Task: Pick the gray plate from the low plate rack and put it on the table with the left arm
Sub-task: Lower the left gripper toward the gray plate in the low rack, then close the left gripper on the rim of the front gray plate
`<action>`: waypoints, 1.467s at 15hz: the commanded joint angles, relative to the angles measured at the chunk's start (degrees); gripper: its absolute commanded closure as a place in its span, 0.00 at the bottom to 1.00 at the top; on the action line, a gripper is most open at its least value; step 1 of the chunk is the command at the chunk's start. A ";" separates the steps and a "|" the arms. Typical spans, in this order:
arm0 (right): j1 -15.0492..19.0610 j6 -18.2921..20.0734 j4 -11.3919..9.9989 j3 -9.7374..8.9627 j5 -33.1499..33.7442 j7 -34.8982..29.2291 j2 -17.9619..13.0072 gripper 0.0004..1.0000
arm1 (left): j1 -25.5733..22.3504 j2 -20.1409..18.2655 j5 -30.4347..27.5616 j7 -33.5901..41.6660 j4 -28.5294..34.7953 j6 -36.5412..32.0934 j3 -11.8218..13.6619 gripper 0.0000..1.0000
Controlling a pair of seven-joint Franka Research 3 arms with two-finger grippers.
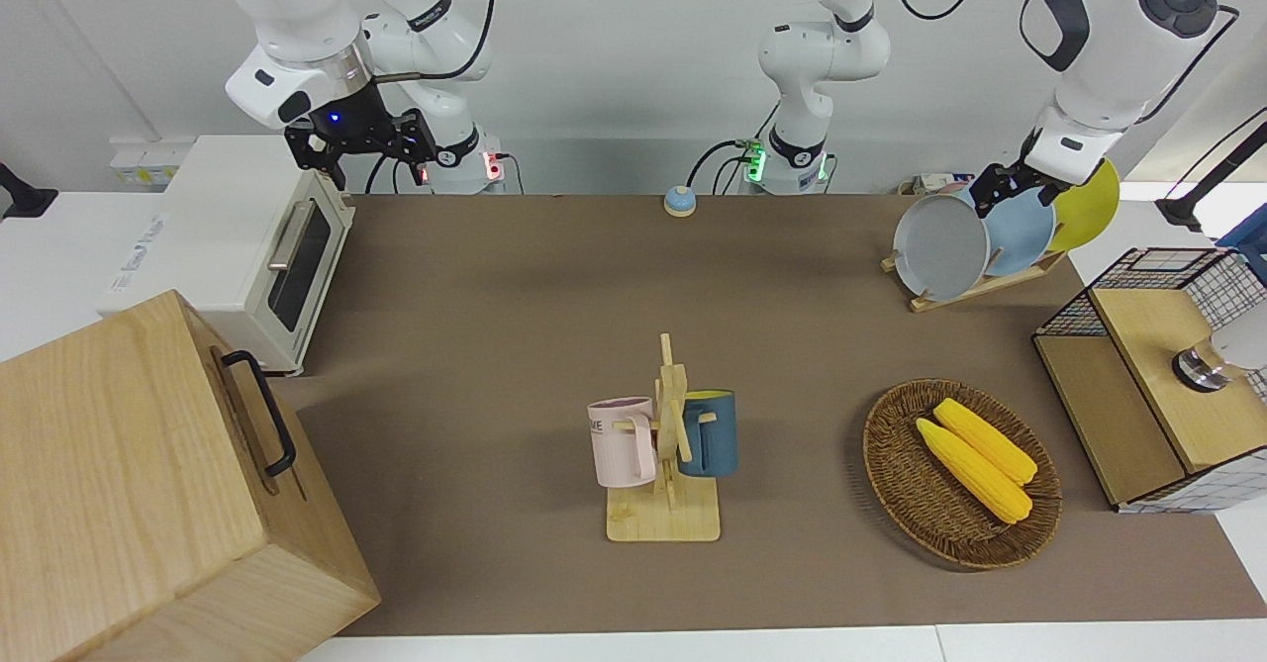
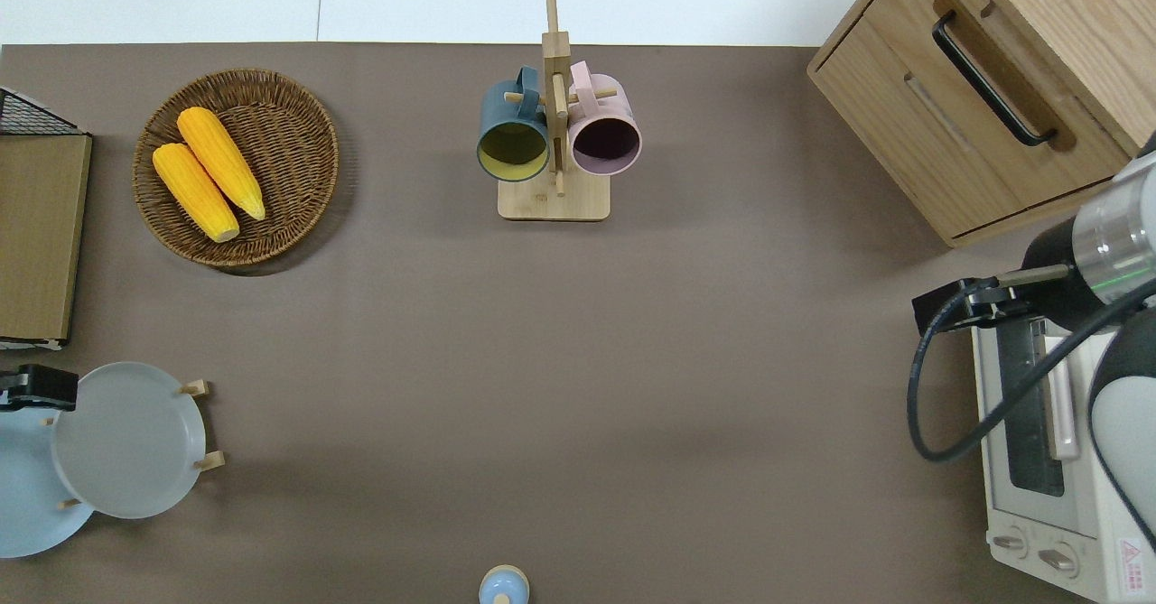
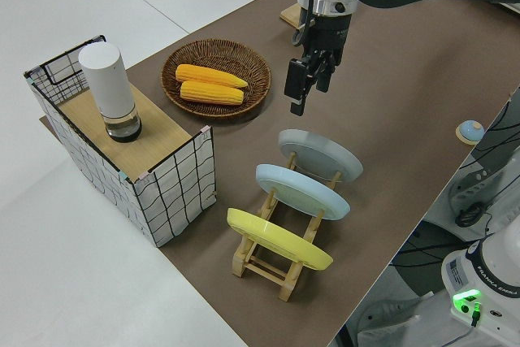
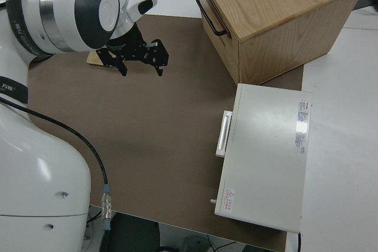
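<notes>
The gray plate leans in the slot of the low plate rack that is farthest from the left arm's end of the brown table. It also shows in the overhead view and the left side view. My left gripper is open and empty. It hangs over the gray plate's upper rim, close to the light blue plate, without touching either. My right gripper is open and parked.
A yellow plate fills the rack's last slot. A wicker basket with two corn cobs and a wire-sided box lie farther from the robots than the rack. A mug stand, toaster oven and wooden cabinet stand elsewhere.
</notes>
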State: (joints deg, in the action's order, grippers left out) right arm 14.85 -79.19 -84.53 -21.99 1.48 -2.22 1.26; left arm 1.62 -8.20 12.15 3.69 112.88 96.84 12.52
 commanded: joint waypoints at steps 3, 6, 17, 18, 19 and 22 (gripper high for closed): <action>1.32 0.62 0.41 -1.21 0.37 -0.68 -0.12 0.02 | 0.05 -4.98 0.68 -0.44 12.78 8.61 2.85 0.01; 1.32 0.62 0.41 -1.21 0.28 -0.68 -0.12 0.02 | 0.05 -5.33 0.68 -0.35 16.05 11.18 4.00 0.01; 1.32 0.62 0.41 -1.21 0.37 -0.68 -0.12 0.02 | 0.14 -4.63 -2.66 -0.17 16.84 11.44 4.27 0.96; 1.32 0.62 0.41 -1.21 0.37 -0.68 -0.12 0.02 | 0.23 -4.63 -2.66 -0.17 16.84 11.44 4.27 0.97; 1.32 0.62 0.41 -1.21 0.37 -0.68 -0.12 0.02 | 0.23 -4.63 -2.66 -0.26 16.84 11.36 4.27 0.97; 1.32 0.62 0.33 -1.21 0.37 -0.68 -0.12 0.02 | 0.32 -4.63 -2.66 -0.35 16.84 11.44 4.27 0.97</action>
State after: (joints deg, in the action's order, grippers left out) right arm 14.85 -79.19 -84.53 -21.99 1.48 -2.22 1.26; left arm 1.73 -11.69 9.55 3.65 127.92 106.94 16.49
